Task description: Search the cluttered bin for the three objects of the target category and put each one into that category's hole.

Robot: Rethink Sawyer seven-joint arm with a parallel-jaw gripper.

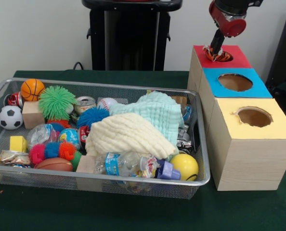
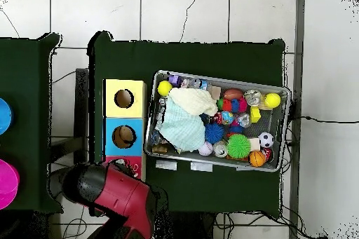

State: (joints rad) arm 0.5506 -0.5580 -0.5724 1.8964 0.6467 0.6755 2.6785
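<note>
Fingers (image 1: 213, 50) of the gripper (image 1: 214, 52) are seen lowered into the red box (image 1: 199, 67) hole, pinching a crumpled orange-and-black item (image 1: 222, 57). Beside the red box, the wire bin (image 1: 133, 181) is observed packed with clutter.

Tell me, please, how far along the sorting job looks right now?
Midway through a drop: the gripper is at the red box's hole with something orange and crinkly there. How many went in before cannot be seen. The mesh bin remains full of balls, cans and cloths to search.
</note>
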